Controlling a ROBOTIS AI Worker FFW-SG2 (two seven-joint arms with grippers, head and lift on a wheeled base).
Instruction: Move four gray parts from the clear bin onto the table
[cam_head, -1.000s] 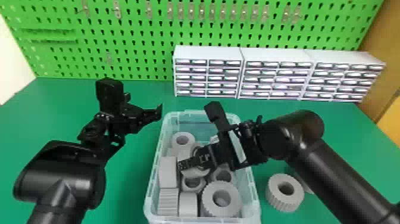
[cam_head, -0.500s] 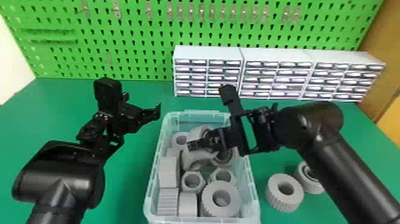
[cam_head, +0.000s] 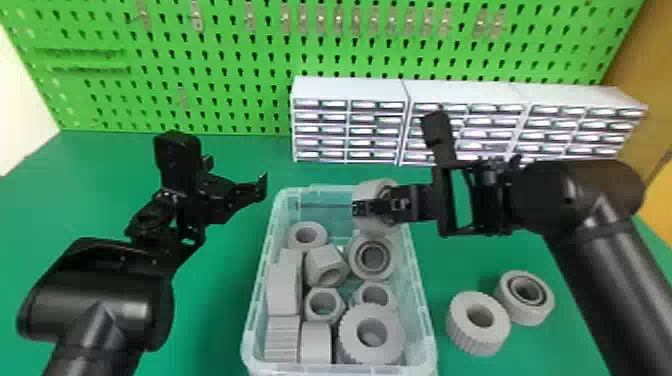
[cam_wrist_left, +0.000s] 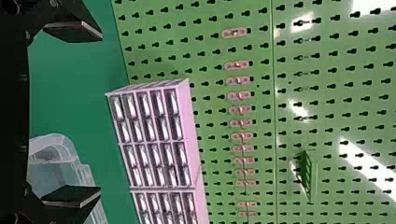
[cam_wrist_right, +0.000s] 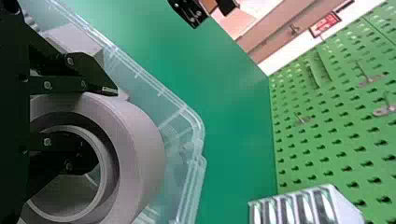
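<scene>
Over the clear bin (cam_head: 340, 370), far right: one gray part (cam_wrist_right: 144, 140), likely rigid, light, best gripped through its wall, as right gripper (cam_wrist_right: 103, 126) clamps it; left gripper (cam_wrist_left: 100, 113) jaws apart.

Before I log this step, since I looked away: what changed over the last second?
The right end effector moved up, away from the robot and to the right, carrying the gray ring it grips toward the far right corner of the clear bin. The left end effector, the clear bin, and the ribbed gray part and smooth gray part on the table stayed put.
</scene>
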